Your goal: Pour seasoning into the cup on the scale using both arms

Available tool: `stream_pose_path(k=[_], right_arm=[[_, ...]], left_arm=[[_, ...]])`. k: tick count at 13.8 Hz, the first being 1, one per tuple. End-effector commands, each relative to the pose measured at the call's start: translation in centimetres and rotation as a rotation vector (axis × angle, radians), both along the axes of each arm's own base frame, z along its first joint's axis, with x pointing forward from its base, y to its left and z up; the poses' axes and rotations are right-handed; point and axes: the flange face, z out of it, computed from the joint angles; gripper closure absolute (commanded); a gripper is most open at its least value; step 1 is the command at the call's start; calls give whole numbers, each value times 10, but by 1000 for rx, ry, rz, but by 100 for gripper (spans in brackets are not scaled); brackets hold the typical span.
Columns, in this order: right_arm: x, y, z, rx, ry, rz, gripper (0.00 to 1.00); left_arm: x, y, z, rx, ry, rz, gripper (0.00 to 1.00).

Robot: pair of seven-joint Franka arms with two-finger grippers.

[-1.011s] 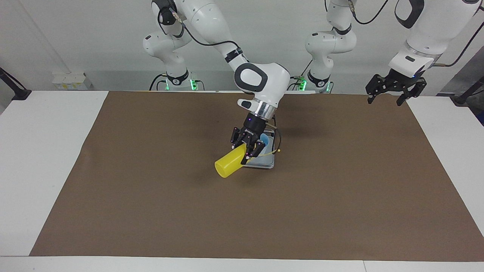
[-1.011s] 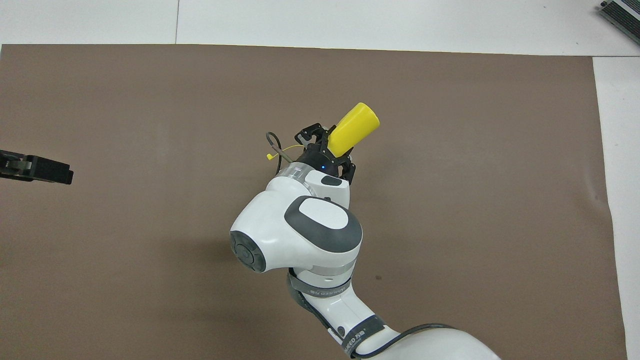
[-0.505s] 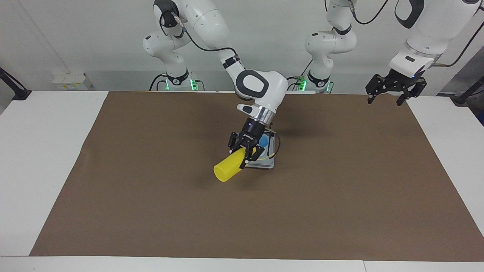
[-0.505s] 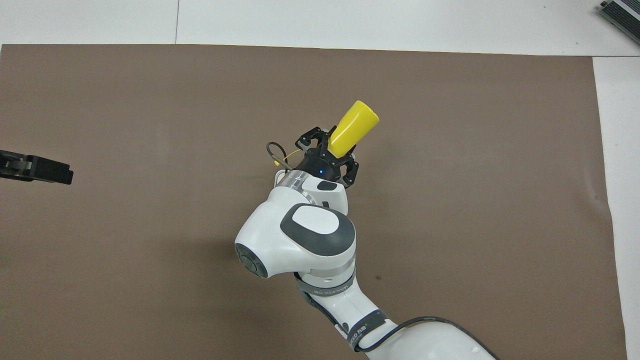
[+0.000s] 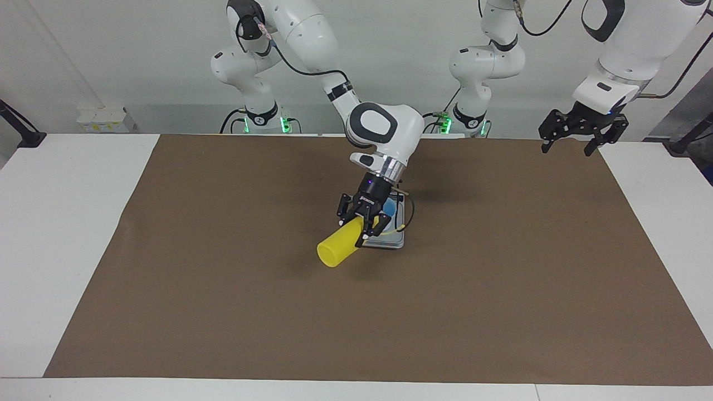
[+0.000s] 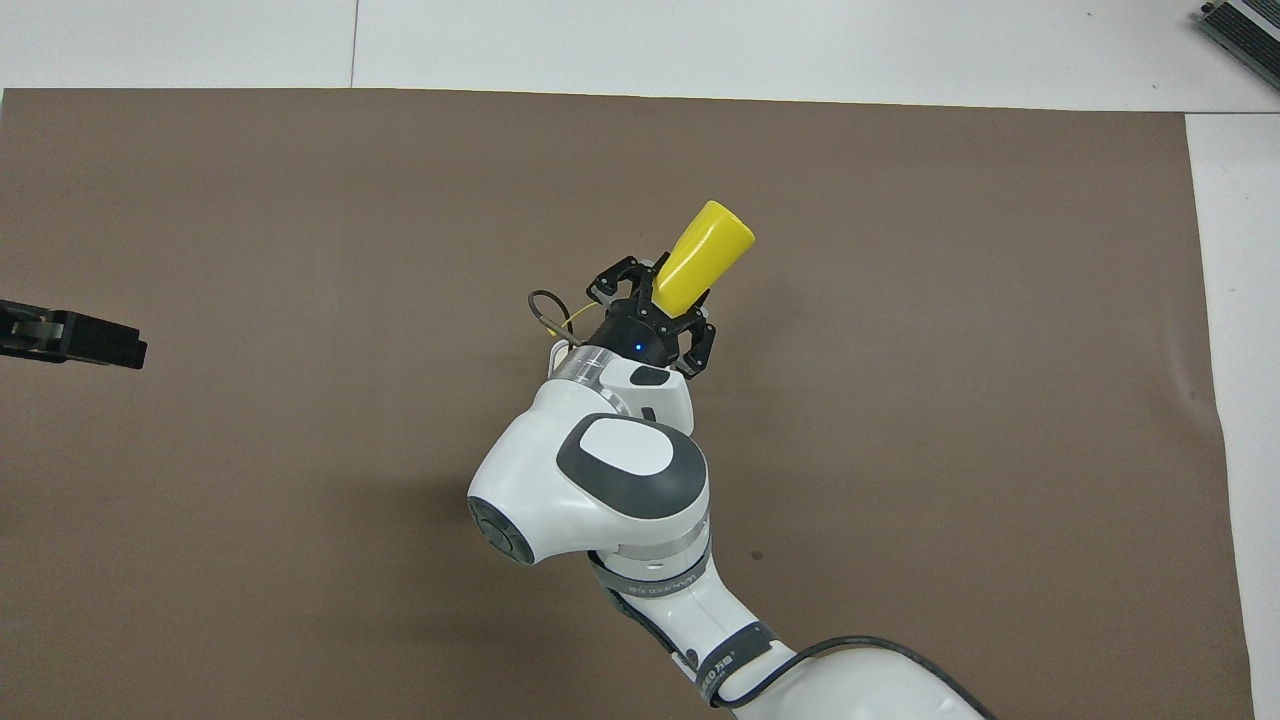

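Note:
My right gripper [image 5: 365,221] is shut on the seasoning [image 5: 337,250], a yellow squeeze bottle held tilted almost on its side over the scale [image 5: 392,240]. Its base points away from the robots and its nozzle end, hidden by the fingers, points toward the light blue cup [image 5: 390,208] standing on the scale. From overhead the seasoning [image 6: 704,256] sticks out past the right gripper [image 6: 650,305], while the arm hides the cup and scale. My left gripper [image 5: 582,135] hangs open over the mat near its edge at the left arm's end, seen overhead as the left gripper [image 6: 72,337].
A brown mat [image 5: 223,289] covers most of the white table [image 5: 50,223]. A grey device [image 6: 1242,24] sits at the table corner farthest from the robots at the right arm's end.
My right wrist has turned a little and drawn in, swinging the bottle's base slightly away from the robots. The bottle stays gripped over the scale. The left arm has not moved.

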Motion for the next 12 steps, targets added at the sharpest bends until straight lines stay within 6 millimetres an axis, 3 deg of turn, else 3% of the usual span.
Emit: stream_pose_path(k=[1,5,8,12], right_arm=[[-11,7,15,48,5,-3,100],[-10,-4,42,169,52,-85,100],[4,-41,81,332,146,-177,100],[15,-91,100,456,280,-283,100]], left_arm=[[-9,1,1,-11,-8,0,0],[-9,1,1,-11,-8,0,0],[-9,1,1,-11,-8,0,0],[-9,1,1,-11,-8,0,0]])
